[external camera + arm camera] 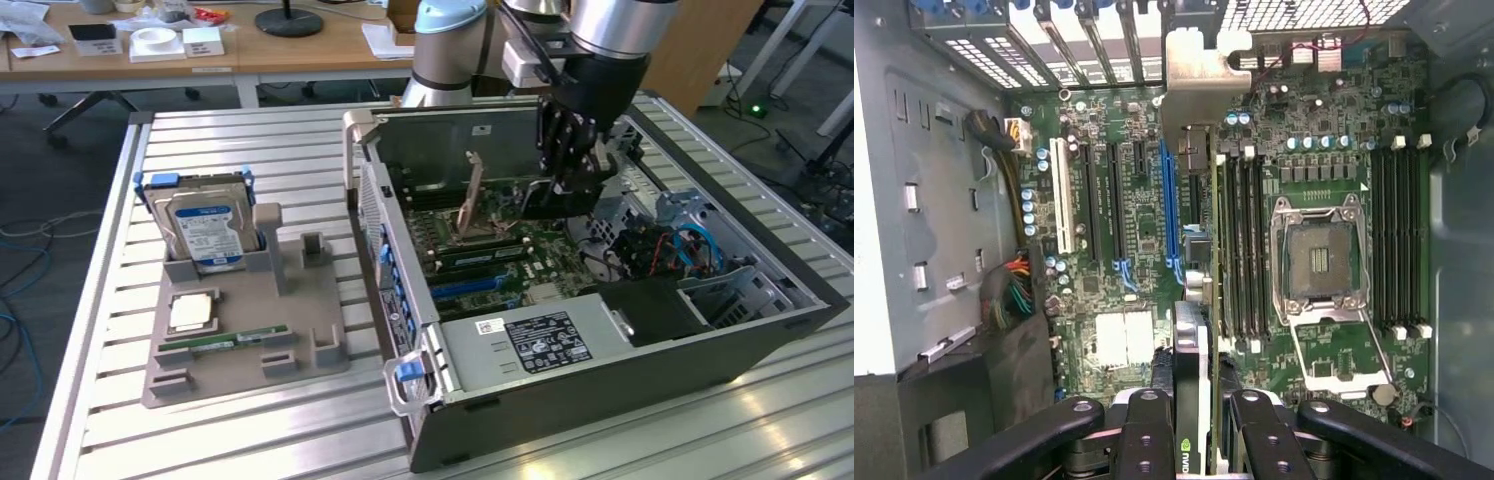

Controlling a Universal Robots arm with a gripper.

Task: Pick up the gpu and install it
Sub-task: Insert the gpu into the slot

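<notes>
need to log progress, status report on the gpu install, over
gripper shut on gpu. gpu edge-on above motherboard slots, not visibly seated. memory sticks close alongside.

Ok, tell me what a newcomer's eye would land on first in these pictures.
First, the robot's black fingers inside the open computer case, closed on the gpu, which is seen edge-on above the green motherboard. After that, the blue-labelled hard drive standing upright in the grey holder at the exterior view's left.
</notes>
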